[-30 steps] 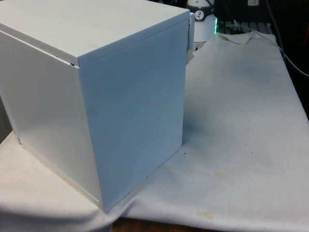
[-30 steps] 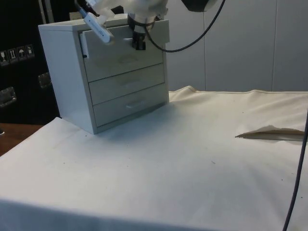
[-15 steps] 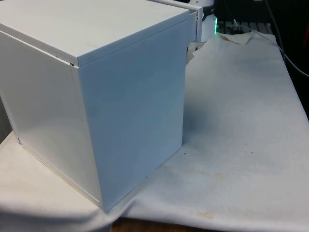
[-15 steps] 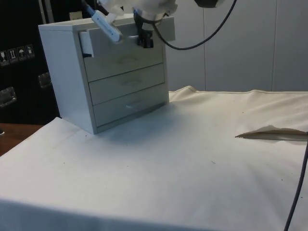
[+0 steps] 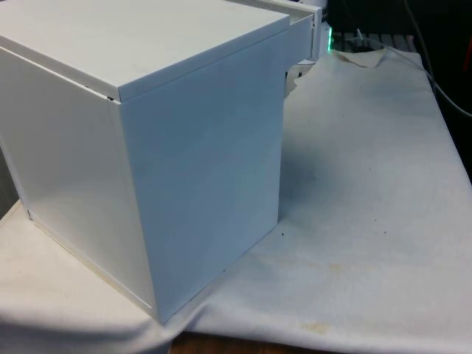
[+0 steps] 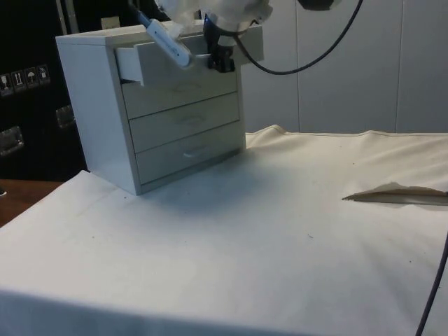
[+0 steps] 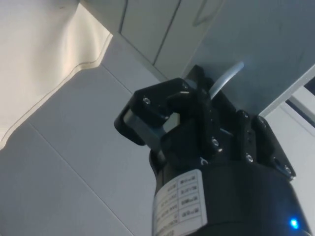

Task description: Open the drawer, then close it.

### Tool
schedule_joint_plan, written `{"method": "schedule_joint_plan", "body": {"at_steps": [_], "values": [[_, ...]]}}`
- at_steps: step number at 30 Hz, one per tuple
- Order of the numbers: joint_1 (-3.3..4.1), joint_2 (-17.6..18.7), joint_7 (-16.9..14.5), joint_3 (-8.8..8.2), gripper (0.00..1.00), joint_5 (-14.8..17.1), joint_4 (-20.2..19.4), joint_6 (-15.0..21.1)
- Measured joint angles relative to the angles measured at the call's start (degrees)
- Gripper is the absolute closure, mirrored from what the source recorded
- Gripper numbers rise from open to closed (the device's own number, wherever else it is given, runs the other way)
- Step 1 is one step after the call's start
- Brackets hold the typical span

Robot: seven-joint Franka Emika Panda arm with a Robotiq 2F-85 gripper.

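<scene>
Nearest in the side view, bare white cloth (image 6: 231, 238) over the tabletop, one raised fold (image 6: 395, 194) towards that view's right; further back, near the far corner, a white four-drawer chest (image 6: 143, 105), plain back and side turned to the front view (image 5: 147, 147); top white drawer (image 6: 189, 54) pulled partway out, front panel standing clear of the three lower drawers (image 6: 185, 133), also seen jutting past the chest's far edge in the front view (image 5: 302, 33); black two-finger hand (image 6: 222, 61) at that drawer's front, pinched around its slim curved handle (image 7: 227, 78) as seen from the wrist (image 7: 194, 98).
</scene>
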Motion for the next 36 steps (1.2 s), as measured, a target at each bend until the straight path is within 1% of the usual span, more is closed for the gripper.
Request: {"method": "schedule_joint_plan", "body": {"at_steps": [3, 8, 10, 14, 17, 30, 36], "values": [[0.0, -0.34, 0.0, 0.34, 1.0, -0.06, -0.57, -0.23], [0.0, -1.26, 0.0, 1.38, 1.0, -0.46, -2.06, -0.86], [0.0, -1.43, 0.0, 1.49, 1.0, -0.63, -2.23, -0.92], [0.0, -2.12, 0.0, 1.72, 1.0, -1.6, -3.09, -0.97], [0.0, -2.75, -0.11, 2.23, 1.0, -2.18, -3.9, -1.38], [0.0, -4.7, -0.63, 4.01, 1.0, -2.69, -6.3, -2.98], [0.0, -6.42, -0.63, 5.61, 1.0, -2.69, -8.37, -4.3]]}}
